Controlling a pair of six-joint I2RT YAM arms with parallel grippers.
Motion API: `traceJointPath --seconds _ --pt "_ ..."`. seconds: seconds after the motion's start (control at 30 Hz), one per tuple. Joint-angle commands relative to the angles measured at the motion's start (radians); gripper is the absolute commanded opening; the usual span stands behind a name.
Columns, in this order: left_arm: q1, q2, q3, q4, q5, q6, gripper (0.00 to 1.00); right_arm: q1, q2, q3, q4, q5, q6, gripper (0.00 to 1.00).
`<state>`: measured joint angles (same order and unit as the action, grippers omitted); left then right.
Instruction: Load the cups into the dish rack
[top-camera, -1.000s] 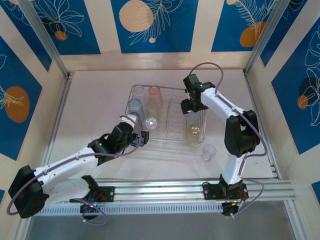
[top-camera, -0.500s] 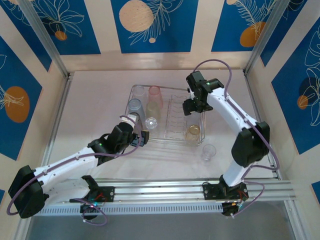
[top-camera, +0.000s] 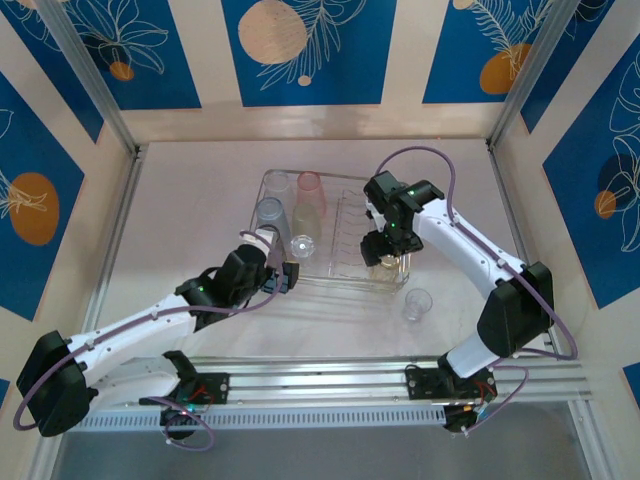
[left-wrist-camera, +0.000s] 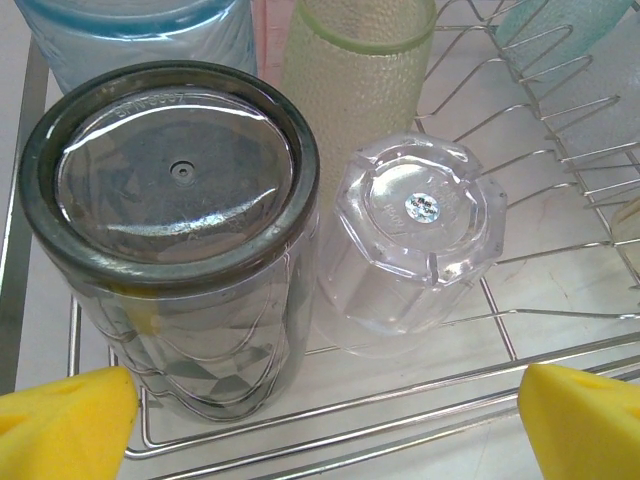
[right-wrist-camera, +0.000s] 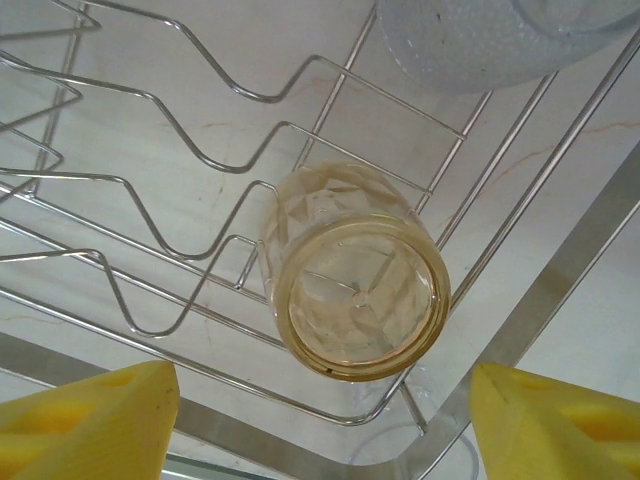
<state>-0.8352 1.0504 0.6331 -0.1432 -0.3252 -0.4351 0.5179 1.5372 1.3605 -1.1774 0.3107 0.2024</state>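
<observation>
Nearly done: translucent plastic tumblers (top-camera: 307, 215) standing in silver wire dish rack (top-camera: 330, 283), amber faceted tumbler (right-wrist-camera: 360, 290) at its near right corner. Left outside, just past that corner: clear tumbler (top-camera: 418, 303). Left gripper (left-wrist-camera: 325, 425) and right gripper (right-wrist-camera: 325, 425) spread wide, holding nothing.

Bright, even light from above washes the pale desk (top-camera: 190, 210); arm shadows fall soft and faint. In the left wrist view, white glare streaks the grey cup (left-wrist-camera: 170, 180), crisp in focus, while the yellow pads (left-wrist-camera: 60, 425) at the lower corners sit blurry.
</observation>
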Motion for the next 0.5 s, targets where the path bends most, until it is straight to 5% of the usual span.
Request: traceJointPath --seconds 0.0,0.47 --pt "0.002 -0.016 0.007 -0.008 0.007 0.006 0.97 0.005 0.011 -0.012 0.005 0.020 -0.039 0.76" --pt "0.003 -0.029 -0.004 -0.017 -0.004 0.003 0.97 0.007 0.066 -0.032 0.051 0.049 -0.111 0.68"
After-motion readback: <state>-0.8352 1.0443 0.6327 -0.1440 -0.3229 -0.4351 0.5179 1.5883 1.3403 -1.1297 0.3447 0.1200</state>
